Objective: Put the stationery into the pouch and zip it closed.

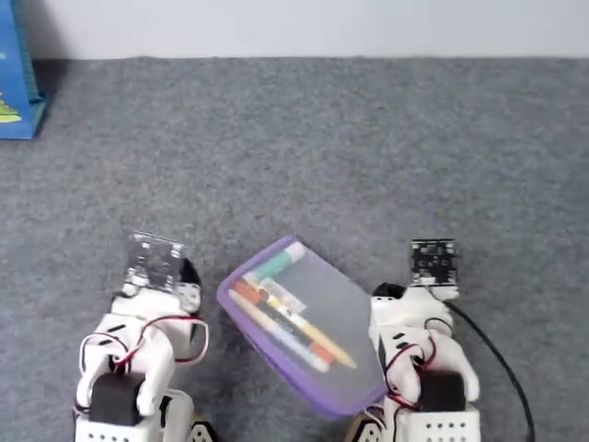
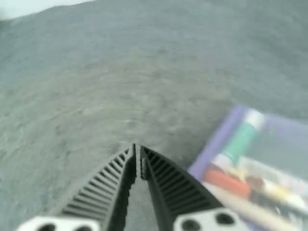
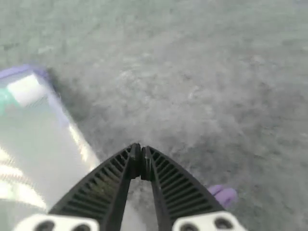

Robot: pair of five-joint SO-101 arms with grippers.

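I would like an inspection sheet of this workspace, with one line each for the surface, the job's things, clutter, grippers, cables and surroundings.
Surface: grey carpet, flat.
Job's things: purple-edged clear pouch lies between the two arms, with pens inside; whether it is zipped cannot be told.
Clutter: nothing seen.
Grippers: left gripper shut, empty; right gripper shut, empty.
Cables: red and white wires on both arms; black cable beside the right arm.
Surroundings: blue box at the far left edge; white wall behind.
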